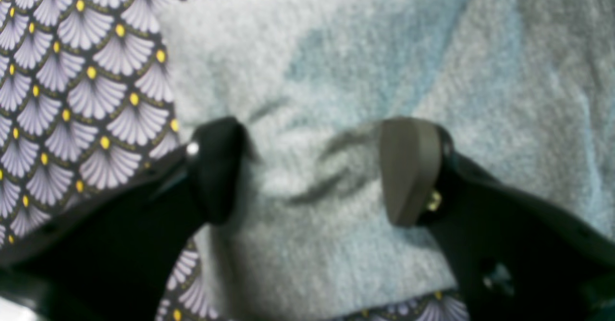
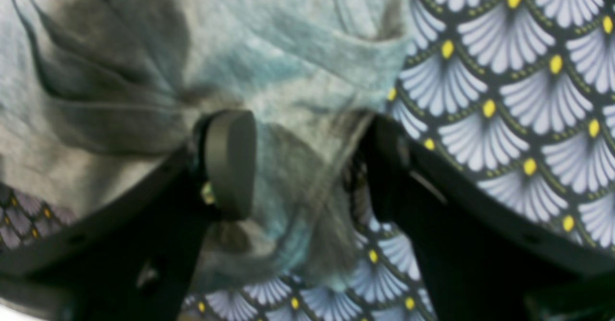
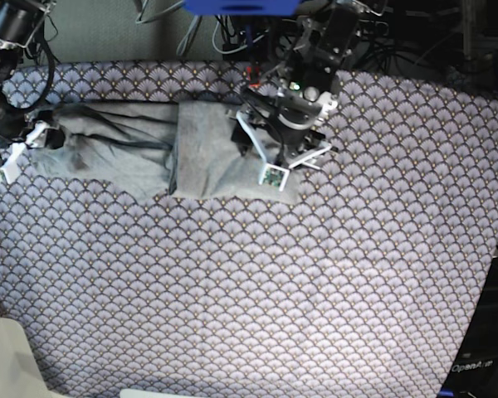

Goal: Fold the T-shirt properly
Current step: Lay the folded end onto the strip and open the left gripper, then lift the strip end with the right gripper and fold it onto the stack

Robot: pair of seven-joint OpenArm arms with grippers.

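The T-shirt (image 3: 149, 149) lay across the far part of the patterned table cloth (image 3: 257, 282), stretched from the 9 o'clock edge of the base view toward its centre, with one portion doubled over into a thicker panel at the middle and a rumpled, thinner part trailing toward 9 o'clock. The left gripper (image 3: 275, 162) stood over the 3 o'clock end of the shirt in the base view. In the left wrist view this gripper (image 1: 314, 169) had its fingers spread wide, both tips well above the grey knit (image 1: 336, 95); a few small creases lay in the gap between them, but no fabric was pinched. The shirt filled the centre and the 3 o'clock side of that view, its edge meeting the cloth (image 1: 72, 95) at 9 o'clock, just beside the 9 o'clock finger. The right gripper (image 3: 21, 145) sat at the 9 o'clock end of the shirt in the base view. In the right wrist view this gripper (image 2: 307, 162) was likewise parted, with a bunched fold of the shirt (image 2: 240, 61) lying between its fingers; the 3 o'clock finger stood at the shirt's edge where the cloth (image 2: 504, 95) began. Whether the fingers pressed on that fold could not be told, as the view was blurred.
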